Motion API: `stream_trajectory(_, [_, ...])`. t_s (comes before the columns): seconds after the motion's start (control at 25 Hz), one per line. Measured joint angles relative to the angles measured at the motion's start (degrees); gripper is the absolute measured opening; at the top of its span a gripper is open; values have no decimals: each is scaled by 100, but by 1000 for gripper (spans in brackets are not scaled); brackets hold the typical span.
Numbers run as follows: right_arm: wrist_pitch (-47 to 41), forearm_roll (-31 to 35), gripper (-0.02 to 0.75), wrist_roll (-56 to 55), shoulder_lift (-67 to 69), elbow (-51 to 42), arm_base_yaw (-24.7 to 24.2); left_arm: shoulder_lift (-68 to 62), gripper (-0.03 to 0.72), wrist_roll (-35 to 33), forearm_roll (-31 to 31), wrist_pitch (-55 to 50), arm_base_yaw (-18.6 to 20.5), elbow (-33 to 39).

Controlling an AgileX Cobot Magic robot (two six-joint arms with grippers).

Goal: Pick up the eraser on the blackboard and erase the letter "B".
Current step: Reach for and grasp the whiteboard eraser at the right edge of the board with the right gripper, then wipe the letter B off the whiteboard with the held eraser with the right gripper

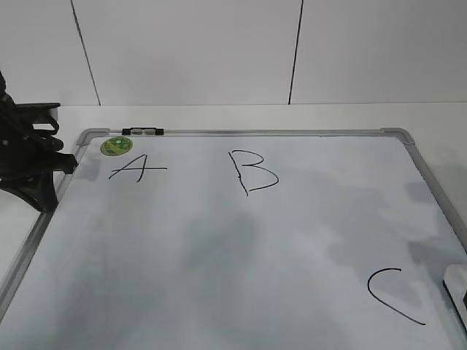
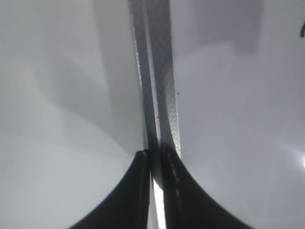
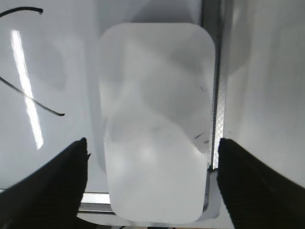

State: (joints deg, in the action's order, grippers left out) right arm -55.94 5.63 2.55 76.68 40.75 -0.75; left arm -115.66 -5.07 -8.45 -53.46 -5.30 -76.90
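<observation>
Tabletop (image 1: 219,115): white, matte, plain; carries the board.

Blackboard (image 1: 241,292): large white dry-erase sheet, glossy, lying flat in a grey metal frame with rounded grey corners. Bears thin black hand-drawn letters.

Eraser (image 3: 155,119): white rounded oblong plastic block, smooth, on the board at its near right corner, just beside the right frame rail; only its edge shows in the exterior view (image 1: 458,286). Its long axis runs along that rail.

Right pincer (image 3: 152,157): black fingers spread wide, straddling the eraser across its short width, one either side, not touching it. Directly above the block, so a straight descent and squeeze looks sufficient. Much the nearer arm.

Left pincer (image 2: 155,160): black, fingers together, empty, over the far left frame rail, well apart from the eraser.

"B" (image 1: 252,172): angular loops, far centre, intact; far and left of the eraser.
</observation>
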Motion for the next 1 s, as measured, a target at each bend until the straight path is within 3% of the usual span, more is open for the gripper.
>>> stream_trajectory(1.0, [112,16,657,15,718,0,0,0,28,0,-10,0,0,0])
